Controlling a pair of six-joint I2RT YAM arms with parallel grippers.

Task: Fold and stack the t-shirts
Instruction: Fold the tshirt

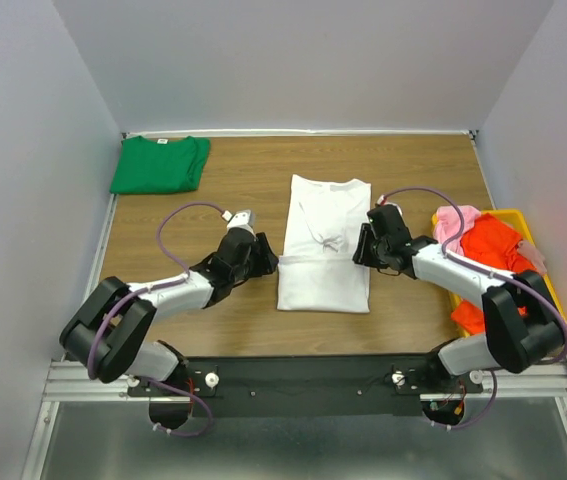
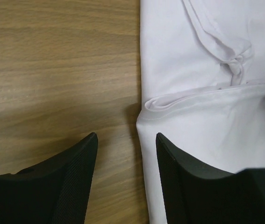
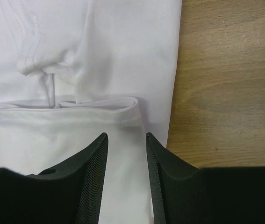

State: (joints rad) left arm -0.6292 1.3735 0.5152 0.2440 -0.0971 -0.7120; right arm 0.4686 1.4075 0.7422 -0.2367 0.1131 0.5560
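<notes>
A white t-shirt [image 1: 325, 242] lies folded into a long strip at the table's middle, its bottom part folded up over it to a hem line across the strip. My left gripper [image 1: 269, 262] is open at the shirt's left edge [image 2: 144, 154], one finger [image 2: 179, 177] over the cloth and one over the wood. My right gripper [image 1: 366, 246] is open over the shirt's right edge [image 3: 123, 154], just below the folded hem. A folded green t-shirt [image 1: 160, 164] lies at the back left. Pink [image 1: 455, 226] and orange-red [image 1: 491, 250] t-shirts lie crumpled in a yellow bin.
The yellow bin [image 1: 555, 290] stands at the table's right edge, beside my right arm. Grey walls close in the table at the back and both sides. Bare wood shows left of the white shirt [image 2: 53, 70] and right of it [image 3: 230, 84].
</notes>
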